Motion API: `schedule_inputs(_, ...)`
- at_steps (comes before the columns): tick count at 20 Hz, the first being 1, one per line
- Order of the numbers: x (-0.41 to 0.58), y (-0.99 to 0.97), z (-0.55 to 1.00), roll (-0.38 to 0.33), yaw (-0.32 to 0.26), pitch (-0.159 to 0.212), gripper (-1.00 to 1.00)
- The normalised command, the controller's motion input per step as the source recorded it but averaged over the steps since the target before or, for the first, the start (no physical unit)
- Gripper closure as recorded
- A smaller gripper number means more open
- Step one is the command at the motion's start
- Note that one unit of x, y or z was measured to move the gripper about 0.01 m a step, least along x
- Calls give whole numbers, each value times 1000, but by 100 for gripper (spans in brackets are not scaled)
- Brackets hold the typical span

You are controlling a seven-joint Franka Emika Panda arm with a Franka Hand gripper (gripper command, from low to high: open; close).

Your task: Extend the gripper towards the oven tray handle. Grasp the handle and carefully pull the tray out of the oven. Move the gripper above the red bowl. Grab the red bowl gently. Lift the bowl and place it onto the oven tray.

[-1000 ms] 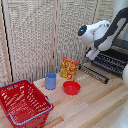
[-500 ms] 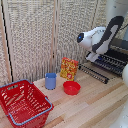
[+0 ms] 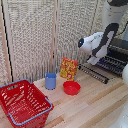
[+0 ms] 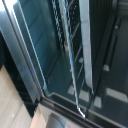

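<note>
Robot lab (mock kitchen) — oven (image 3: 116,59), screens (image 3: 47,35)

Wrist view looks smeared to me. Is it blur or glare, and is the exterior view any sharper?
Wrist view: soft and streaky throughout, the tray bars smeared into lines; pale reflections on the oven glass and metal, and a small blown-out glare at the top left corner. Exterior view: low resolution yet evenly lit; red bowl readable; the gripper is too blurred to judge its fingers.

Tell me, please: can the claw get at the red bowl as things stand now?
Probably yes. The red bowl sits open on the table, nothing covering it; the blue cup and the box stand apart behind it.
</note>
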Motion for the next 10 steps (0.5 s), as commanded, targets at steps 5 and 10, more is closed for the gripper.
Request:
schedule_inputs(5, 47, -413, -49, -16, 50, 15, -100)
schedule_inputs(10, 8, -53, 0, -13, 29, 2, 100)
